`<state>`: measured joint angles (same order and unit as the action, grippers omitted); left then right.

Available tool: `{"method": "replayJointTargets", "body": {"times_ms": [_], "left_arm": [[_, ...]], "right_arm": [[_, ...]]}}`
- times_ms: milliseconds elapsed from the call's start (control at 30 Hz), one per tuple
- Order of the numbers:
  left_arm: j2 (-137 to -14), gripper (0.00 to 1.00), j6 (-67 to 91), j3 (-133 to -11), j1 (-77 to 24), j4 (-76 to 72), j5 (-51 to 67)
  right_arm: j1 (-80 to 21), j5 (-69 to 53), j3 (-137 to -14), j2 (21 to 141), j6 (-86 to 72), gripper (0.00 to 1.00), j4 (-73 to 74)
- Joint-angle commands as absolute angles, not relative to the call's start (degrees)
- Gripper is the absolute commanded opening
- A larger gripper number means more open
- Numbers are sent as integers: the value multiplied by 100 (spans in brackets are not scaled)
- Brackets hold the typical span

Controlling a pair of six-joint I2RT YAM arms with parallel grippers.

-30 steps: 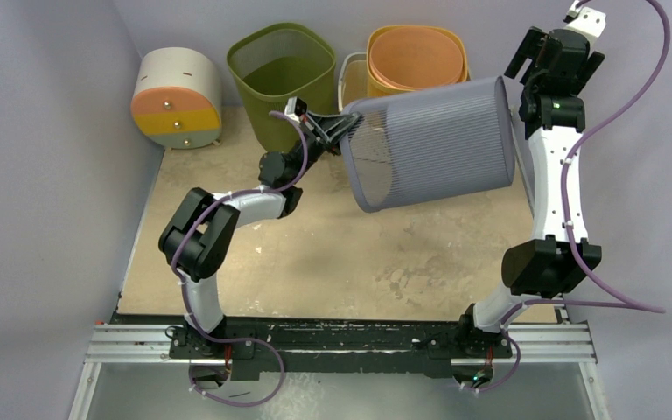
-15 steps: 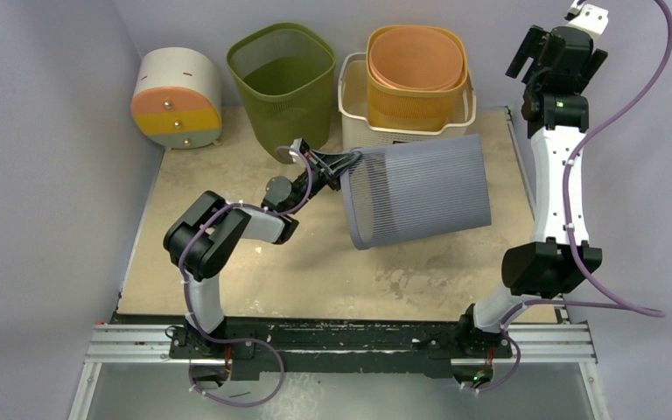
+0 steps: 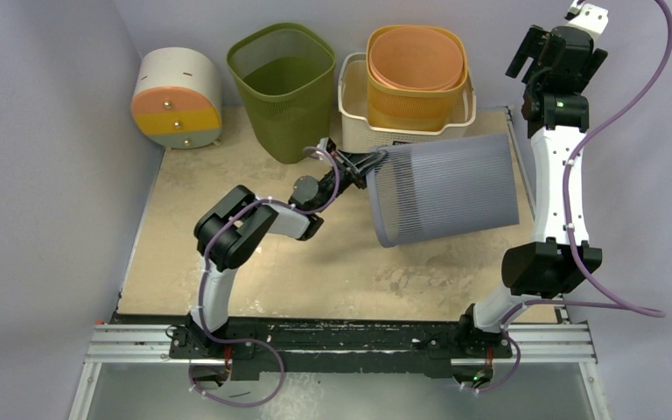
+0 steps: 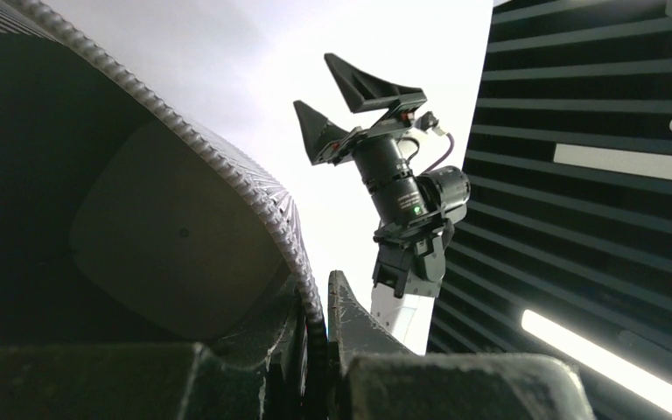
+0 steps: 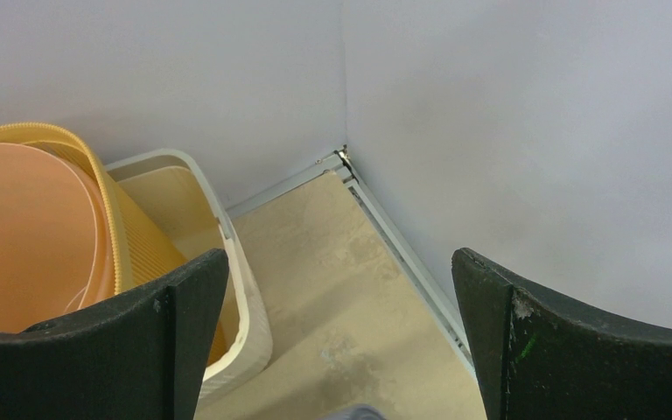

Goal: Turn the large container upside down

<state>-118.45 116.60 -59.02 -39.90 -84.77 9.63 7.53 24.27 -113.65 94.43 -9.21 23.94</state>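
Grey bin [image 3: 444, 188] sideways, left gripper [image 3: 369, 161] pinching rim [image 4: 254, 188], right gripper [image 5: 339, 262] spread, floor [image 4: 175, 245] seen from top and right wrist.

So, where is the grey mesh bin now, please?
Top view, right of centre: the grey mesh bin tilts sideways, rim in the left gripper, near the cream basket.

Robot lab: 2 arms [image 3: 553, 188] on rail [image 3: 341, 343], walled tabletop [image 3: 315, 271].

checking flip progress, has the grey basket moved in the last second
Yes. The grey basket, held by the left gripper, has dropped clear of the orange basket toward the near edge, then slid right.
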Motion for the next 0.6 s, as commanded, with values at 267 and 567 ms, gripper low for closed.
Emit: {"method": "replayJointTargets", "body": {"times_ms": [267,567], "left_arm": [[-12393,0,12513,-5888,-3667,-9888,1128],[-12601,0,12481,-5619,-3030,-9888,1967]], "right_arm": [[773,2324,-11340,9195,-854,100,2190],[773,2179,-11270,9332,-947,100,2209]]}}
